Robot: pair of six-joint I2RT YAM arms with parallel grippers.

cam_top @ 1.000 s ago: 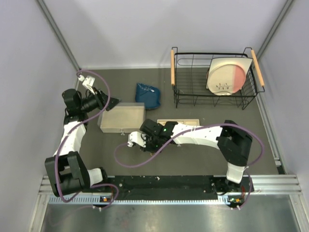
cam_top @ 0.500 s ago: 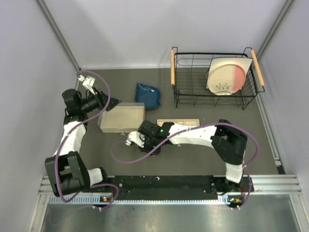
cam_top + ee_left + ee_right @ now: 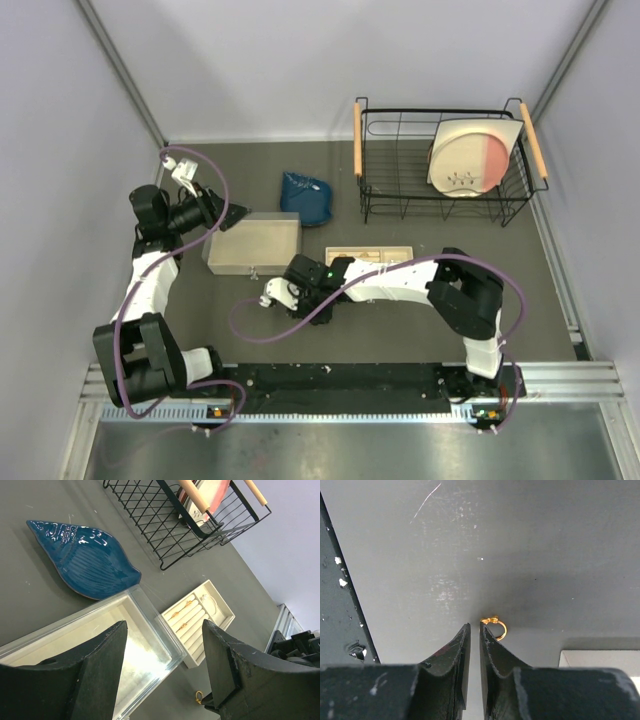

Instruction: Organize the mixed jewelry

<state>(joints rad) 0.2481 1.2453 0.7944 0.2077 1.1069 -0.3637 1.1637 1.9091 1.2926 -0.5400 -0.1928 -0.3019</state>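
My right end effector (image 3: 474, 628) sits low over the dark desk (image 3: 545, 540), nearly clenched: only a thin slit shows between its fingers (image 3: 454, 650), and nothing is in that slit, so it grasps nothing. A loose gold ring (image 3: 494, 628) lies flat on the desk at 3 o'clock of the fingertips in that wrist view. It is outside the slit, and so close that I cannot tell whether it touches. My left end effector (image 3: 164, 627) is released, its fingers wide apart and empty, hovering above an open box (image 3: 135, 645). From its camera, a pale slotted tray (image 3: 216, 637) lies at 2 o'clock of the box, just beside it. Several gold pieces (image 3: 182, 614) are tucked into its slots, and a thin silver hoop (image 3: 210, 602) rests in its end compartment. The loose ring shows there at 6 o'clock of the tray, apart from it. A blue shell-shaped dish (image 3: 75, 555) lies at 11 o'clock of the box, and a wire rack (image 3: 185, 525) stands at 12 o'clock of the tray.
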